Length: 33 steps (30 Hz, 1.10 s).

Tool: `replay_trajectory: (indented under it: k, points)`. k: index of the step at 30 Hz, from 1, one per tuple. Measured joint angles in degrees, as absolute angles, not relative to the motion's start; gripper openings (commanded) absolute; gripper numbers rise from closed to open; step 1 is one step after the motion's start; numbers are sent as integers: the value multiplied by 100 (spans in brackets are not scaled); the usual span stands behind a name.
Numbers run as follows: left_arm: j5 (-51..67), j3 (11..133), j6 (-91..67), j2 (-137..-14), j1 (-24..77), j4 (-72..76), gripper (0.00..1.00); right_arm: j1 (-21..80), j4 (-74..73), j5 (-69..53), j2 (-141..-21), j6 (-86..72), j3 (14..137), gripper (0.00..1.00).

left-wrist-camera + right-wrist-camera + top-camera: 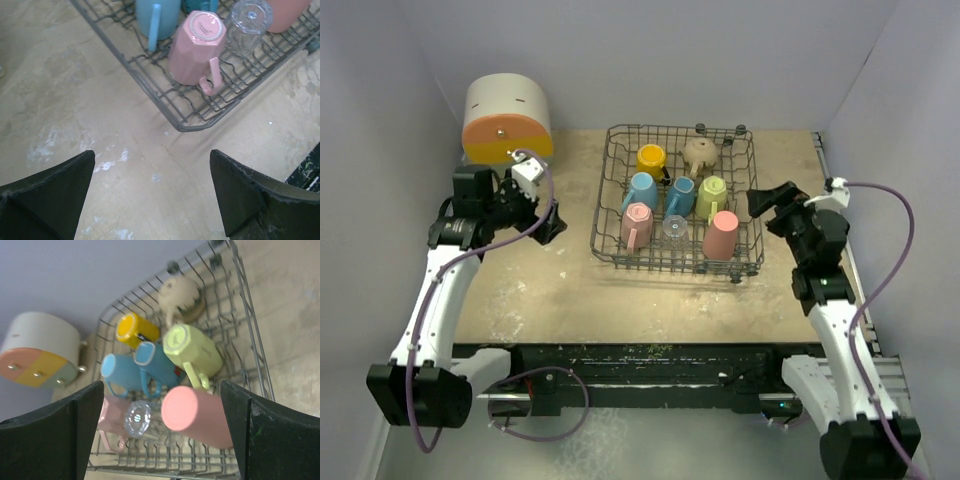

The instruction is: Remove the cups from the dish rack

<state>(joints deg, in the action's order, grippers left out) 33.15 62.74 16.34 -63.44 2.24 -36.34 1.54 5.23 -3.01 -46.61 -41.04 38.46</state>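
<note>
A tan table top (pixel 570 290) is closed in by pale grey walls (pixel 650 60) at the back and on both sides. The top is marked with white scuffs (pixel 107 164). A rounded white and orange box (pixel 505 120) is set in the far left corner.

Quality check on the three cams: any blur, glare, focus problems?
Top external: even soft light, sharp, only faint shadow beside the dish rack. Left wrist: pink mug crisp, small highlights on the clear glass, left hand's fingers near-black with little detail. Right wrist: softest of the three, salmon tumbler and drawer box slightly blurred, no glare.
</note>
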Motion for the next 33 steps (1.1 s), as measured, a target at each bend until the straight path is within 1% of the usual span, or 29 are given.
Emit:
replay_trajectory:
  k: [4,9,13,15,19,26,31,32,33]
  points:
    - [3109,6361,1632,-6766,928,-3618,99,484,19,-134,-5557,-4053,4431,100]
    - [2679,6381,1608,-7148,1852,-3463,99,1212,-631,412,-6080,-3885,5256,100]
    - [2279,6552,1531,-7636,2506,-3186,99,1627,-888,1013,-6381,-3717,5749,100]
    - [2060,6632,1448,-7915,2746,-2995,100,1787,-1011,1264,-6434,-3642,5822,97]
    - [1634,6702,1245,-8466,3114,-2536,98,2069,-1184,1601,-6359,-3529,5811,97]
    - [908,6864,943,-9301,3472,-1922,91,2661,-1232,2235,-5435,-3601,5393,100]
    - [582,6941,812,-9590,3546,-1717,86,3162,-1420,2718,-5723,-3640,5413,100]
    - [554,6941,799,-9590,3559,-1699,83,3234,-1470,2773,-5830,-3647,5413,100]
    - [543,6941,786,-9590,3566,-1669,78,3306,-1507,2818,-5920,-3651,5413,99]
